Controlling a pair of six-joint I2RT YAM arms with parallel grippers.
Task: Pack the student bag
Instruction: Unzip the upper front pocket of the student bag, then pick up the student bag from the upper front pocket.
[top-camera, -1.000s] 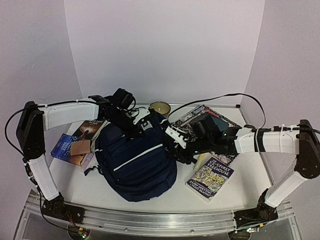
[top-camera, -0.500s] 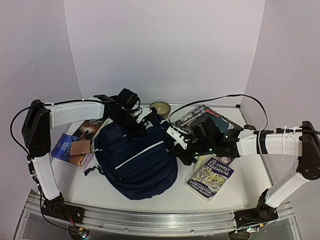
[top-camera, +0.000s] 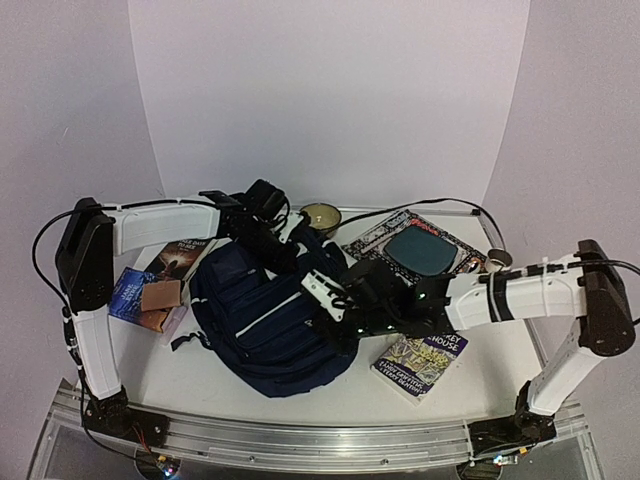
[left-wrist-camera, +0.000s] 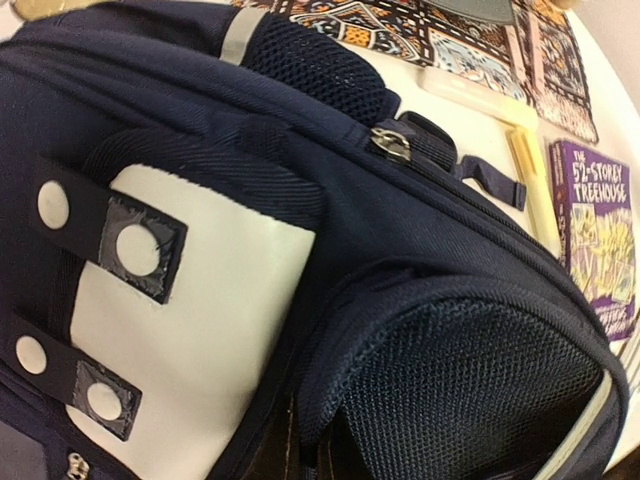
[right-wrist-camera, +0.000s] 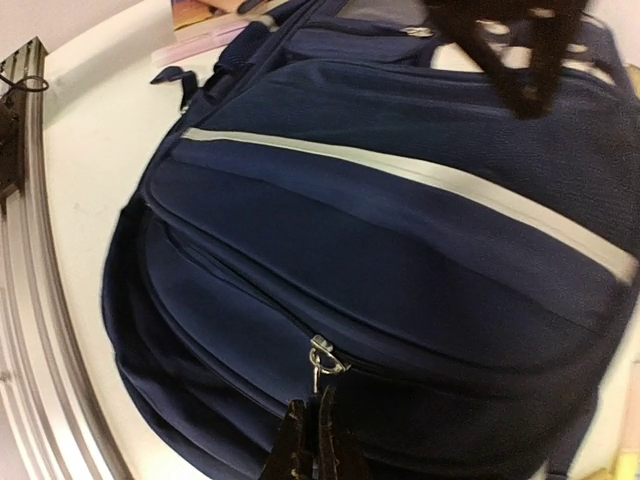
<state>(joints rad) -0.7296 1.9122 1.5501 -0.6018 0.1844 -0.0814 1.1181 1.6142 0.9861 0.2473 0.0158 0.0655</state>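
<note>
Swung in from 3 o'clock, right tool (right-wrist-camera: 312, 400) over student bag (top-camera: 265, 320), pinched shut beneath zip pull (right-wrist-camera: 320, 358), left tool (top-camera: 283, 252) closed at 12 o'clock.

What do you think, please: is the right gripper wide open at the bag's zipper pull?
Not quite: the right gripper is shut, not wide open, at the bag's zipper pull, as the right wrist view shows.

Your purple book (left-wrist-camera: 595, 240) cut by the left wrist view's right edge, its title half covered overhead by your right arm (top-camera: 510, 295), student bag (right-wrist-camera: 380, 250) blurred and cropped in the right wrist view
</note>
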